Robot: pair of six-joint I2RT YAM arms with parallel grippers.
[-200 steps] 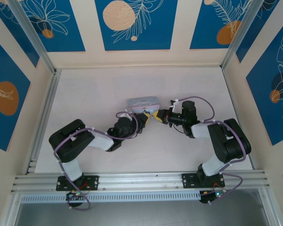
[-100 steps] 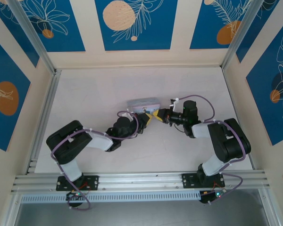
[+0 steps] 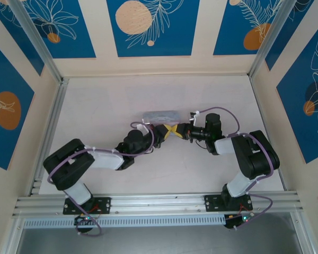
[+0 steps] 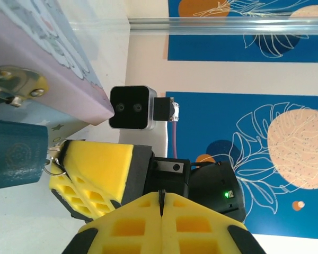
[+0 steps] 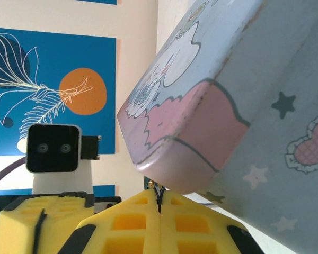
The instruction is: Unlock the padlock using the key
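Note:
The dark teal padlock (image 4: 13, 159) hangs from the brass hasp (image 4: 16, 82) on the front of the pale blue cartoon tin (image 3: 160, 115). My right gripper (image 5: 159, 197) is shut on the thin metal key (image 5: 159, 188), whose tip pokes out under the tin's corner. In the left wrist view the right gripper's yellow fingers (image 4: 95, 169) reach the padlock's end, with a wire key ring (image 4: 54, 165) beside it. My left gripper (image 4: 160, 197) is shut just in front, with only a thin dark slit between its pads. From above, the left gripper (image 3: 166, 132) and right gripper (image 3: 176, 129) meet tip to tip below the tin.
The tin (image 5: 238, 95) lies mid-table, tilted and close over the right fingers. Aluminium rails (image 3: 47, 127) run along the left side and the near edge. Blue patterned walls stand round the table. Bare table stretches behind and to either side of the tin.
The left arm has risen a little, and its gripper has slid right until it meets the right gripper's tips. The right gripper has barely moved. Both stayed shut.

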